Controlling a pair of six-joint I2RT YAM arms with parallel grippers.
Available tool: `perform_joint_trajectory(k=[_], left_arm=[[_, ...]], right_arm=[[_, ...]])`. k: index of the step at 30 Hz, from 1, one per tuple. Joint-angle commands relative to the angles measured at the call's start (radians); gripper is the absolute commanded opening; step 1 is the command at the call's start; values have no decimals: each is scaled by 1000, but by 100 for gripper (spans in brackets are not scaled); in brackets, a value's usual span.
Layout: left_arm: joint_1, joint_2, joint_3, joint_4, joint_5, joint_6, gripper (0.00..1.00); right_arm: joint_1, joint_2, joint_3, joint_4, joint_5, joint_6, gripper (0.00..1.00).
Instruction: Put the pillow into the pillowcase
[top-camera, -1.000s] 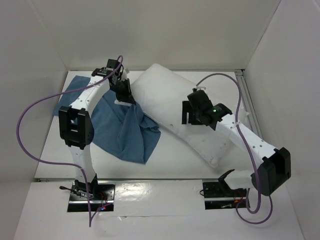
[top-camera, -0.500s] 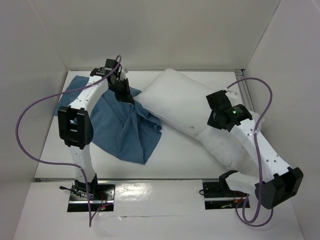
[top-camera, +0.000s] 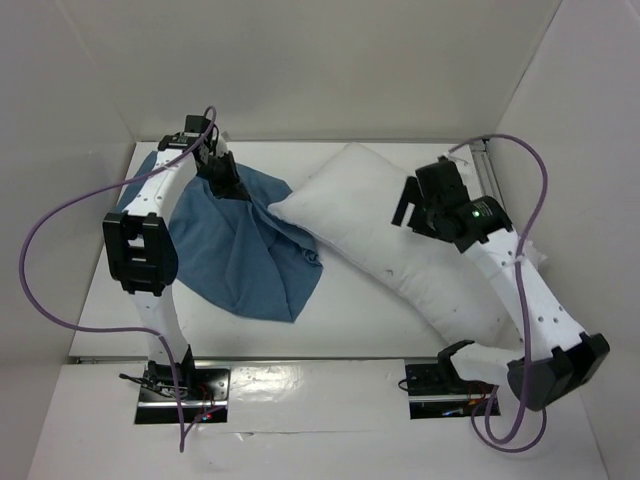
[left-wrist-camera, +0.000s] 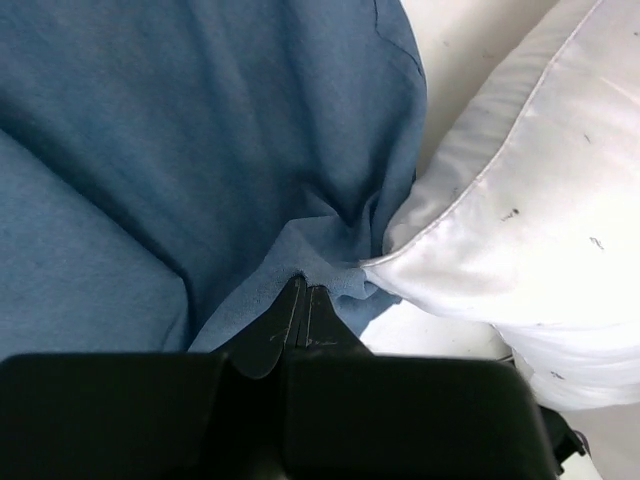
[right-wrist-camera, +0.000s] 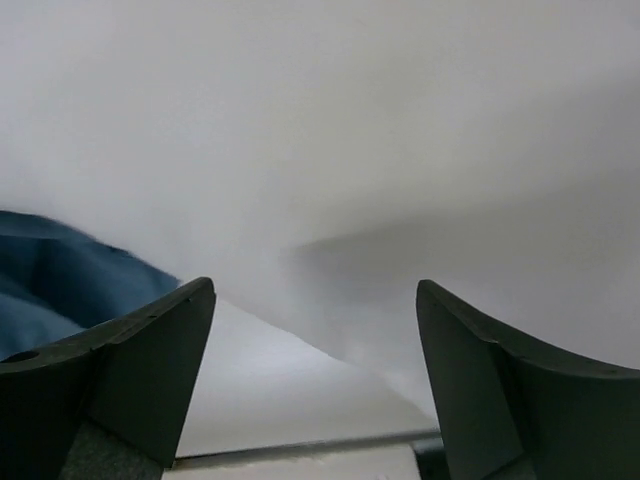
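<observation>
The white pillow (top-camera: 400, 235) lies slantwise from the table's middle to the front right. Its left corner (left-wrist-camera: 500, 210) rests against the blue pillowcase (top-camera: 240, 255), which lies wrinkled to its left. My left gripper (top-camera: 226, 186) is shut on a fold of the pillowcase's edge (left-wrist-camera: 330, 278), right beside that corner; in the left wrist view the left gripper (left-wrist-camera: 303, 292) shows no gap. My right gripper (top-camera: 408, 212) hovers open over the pillow's upper middle. Between the tips of the right gripper (right-wrist-camera: 312, 300) there is only pillow (right-wrist-camera: 350, 120) behind, with a strip of pillowcase (right-wrist-camera: 60, 285) at the left.
White walls (top-camera: 560, 120) close in the table at the back and both sides. A metal rail (top-camera: 492, 175) runs along the right edge. Purple cables (top-camera: 60, 230) loop from both arms. The arm bases (top-camera: 180, 385) stand at the near edge.
My left gripper has pulled the pillowcase edge to the left and the cloth has spread wider. The pillow has slid right. My right arm swung right and now points at the pillow's upper middle.
</observation>
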Motion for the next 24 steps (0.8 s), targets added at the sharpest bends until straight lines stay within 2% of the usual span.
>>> perform_joint_trajectory(k=[1, 5, 6, 7, 8, 10, 14, 15, 17, 18, 19, 24], left_arm=[[0, -55, 4, 14, 26, -19, 0], [0, -65, 4, 14, 26, -19, 0], [0, -65, -7, 14, 26, -19, 0], [0, -65, -7, 14, 26, -19, 0], [0, -65, -7, 14, 26, -19, 0], [0, -74, -16, 14, 26, -19, 0], [0, -95, -35, 14, 26, -19, 0], [0, -95, -35, 14, 26, -19, 0], [0, -95, -35, 14, 26, -9, 0], [0, -106, -35, 14, 26, 0, 0], [0, -106, -35, 5, 26, 0, 0], [9, -106, -24, 5, 17, 9, 0]], right_arm=[[52, 138, 131, 315, -157, -67, 89], [142, 428, 339, 354, -166, -109, 97], [151, 555, 385, 354, -155, -118, 97], [151, 615, 488, 344, -164, -104, 97], [165, 669, 531, 328, -164, -104, 100], [165, 795, 609, 328, -178, -89, 100], [165, 921, 636, 339, -167, -49, 100], [165, 933, 636, 339, -167, -49, 92], [145, 934, 618, 353, -178, -49, 22], [145, 908, 605, 376, -178, -49, 2], [145, 853, 590, 386, -178, -49, 0], [136, 600, 447, 483, -193, -136, 0]])
